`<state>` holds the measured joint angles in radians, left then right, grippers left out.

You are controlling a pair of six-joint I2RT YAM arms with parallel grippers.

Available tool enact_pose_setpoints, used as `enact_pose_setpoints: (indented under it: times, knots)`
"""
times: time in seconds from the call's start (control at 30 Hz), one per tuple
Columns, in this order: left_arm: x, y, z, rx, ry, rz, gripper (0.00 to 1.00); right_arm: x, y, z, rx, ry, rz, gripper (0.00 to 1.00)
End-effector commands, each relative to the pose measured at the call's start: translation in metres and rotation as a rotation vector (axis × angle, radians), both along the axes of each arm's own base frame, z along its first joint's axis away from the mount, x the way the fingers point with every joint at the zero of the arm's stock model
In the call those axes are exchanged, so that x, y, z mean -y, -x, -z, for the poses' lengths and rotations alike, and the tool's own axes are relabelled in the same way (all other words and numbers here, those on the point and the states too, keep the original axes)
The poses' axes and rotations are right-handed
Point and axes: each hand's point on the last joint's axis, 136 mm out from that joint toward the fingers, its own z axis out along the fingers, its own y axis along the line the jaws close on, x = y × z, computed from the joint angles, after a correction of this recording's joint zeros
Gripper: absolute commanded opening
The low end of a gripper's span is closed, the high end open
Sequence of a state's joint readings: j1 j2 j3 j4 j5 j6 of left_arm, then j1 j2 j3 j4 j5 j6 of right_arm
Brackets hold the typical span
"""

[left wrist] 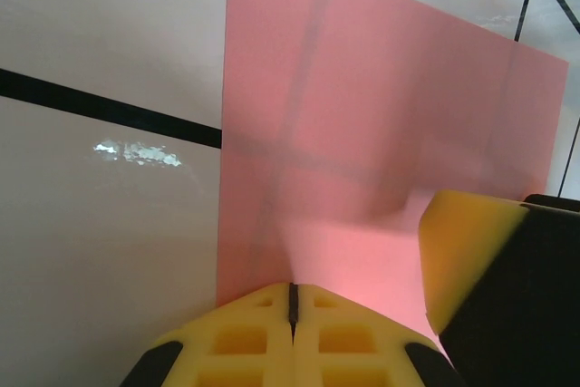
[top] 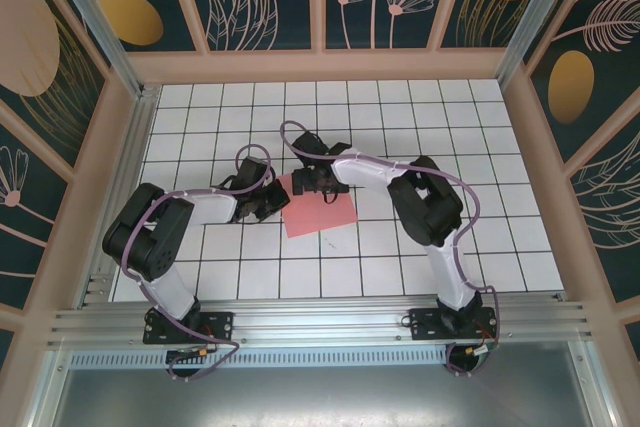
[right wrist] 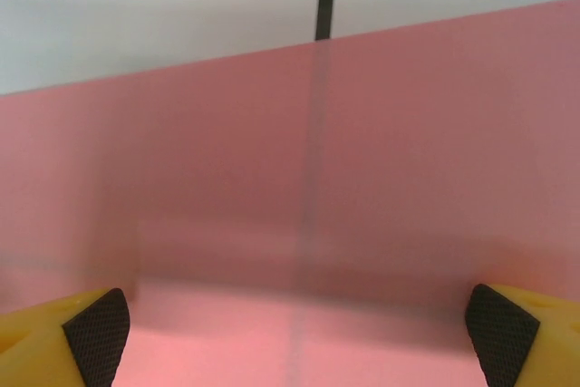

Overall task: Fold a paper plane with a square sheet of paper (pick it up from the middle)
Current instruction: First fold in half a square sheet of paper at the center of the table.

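The square sheet of paper (top: 325,212) lies flat on the white tiled table, salmon-pink, with grid lines showing faintly through it (left wrist: 362,133) (right wrist: 362,178). My left gripper (top: 268,197) is at its left edge, shut, the yellow fingertips (left wrist: 292,301) meeting on the sheet's edge. No paper shows in the dark slit between them. My right gripper (top: 318,185) hovers over the sheet's far edge, open wide, its two tips (right wrist: 299,351) spread with bare paper between them. One of its yellow fingers (left wrist: 471,260) shows in the left wrist view. The paper plane is out of view.
Wooden-framed patterned walls (top: 320,7) enclose the table (top: 450,127) on three sides. An aluminium rail (top: 320,322) with both arm bases runs along the near edge. Bare tiles lie to the right of and behind the sheet.
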<state>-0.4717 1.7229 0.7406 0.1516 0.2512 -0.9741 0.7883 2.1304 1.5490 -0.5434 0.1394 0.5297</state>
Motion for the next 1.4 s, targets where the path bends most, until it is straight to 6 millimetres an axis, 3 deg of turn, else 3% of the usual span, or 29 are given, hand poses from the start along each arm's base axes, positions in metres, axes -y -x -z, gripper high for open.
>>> enact_pose_setpoints:
  times: [0.0, 0.17, 0.33, 0.6, 0.77, 0.97, 1.1, 1.2, 1.37]
  knots:
    - [-0.01, 0.02, 0.025, -0.093, -0.047, -0.018, 0.04, 0.017, 0.012, 0.022, -0.048, 0.119, -0.019, 0.99]
    - [-0.004, 0.018, 0.019, -0.074, 0.004, -0.022, 0.03, 0.018, 0.023, 0.036, -0.084, 0.155, -0.062, 0.99]
    - [0.0, 0.018, 0.021, -0.076, 0.024, -0.013, 0.03, 0.009, 0.032, 0.038, -0.117, 0.115, -0.091, 0.87]
    - [-0.001, 0.02, 0.025, -0.084, 0.014, -0.007, 0.04, -0.016, 0.025, 0.006, -0.091, -0.053, -0.089, 0.78]
    - [0.001, 0.017, 0.022, -0.073, 0.022, -0.002, 0.04, -0.029, 0.031, -0.008, -0.13, -0.159, -0.127, 0.71]
    - [0.002, 0.015, 0.019, -0.063, 0.028, -0.008, 0.04, -0.038, 0.033, -0.023, -0.16, -0.3, -0.127, 0.55]
    - [0.002, 0.01, 0.006, -0.033, 0.04, -0.021, 0.06, -0.039, 0.028, -0.036, -0.158, -0.433, -0.103, 0.44]
    - [0.002, 0.002, -0.025, 0.042, 0.068, -0.035, 0.1, -0.038, 0.024, -0.047, -0.147, -0.55, -0.102, 0.32]
    - [-0.01, -0.002, -0.056, 0.11, 0.116, -0.072, 0.22, -0.031, 0.02, -0.073, -0.128, -0.758, -0.132, 0.26]
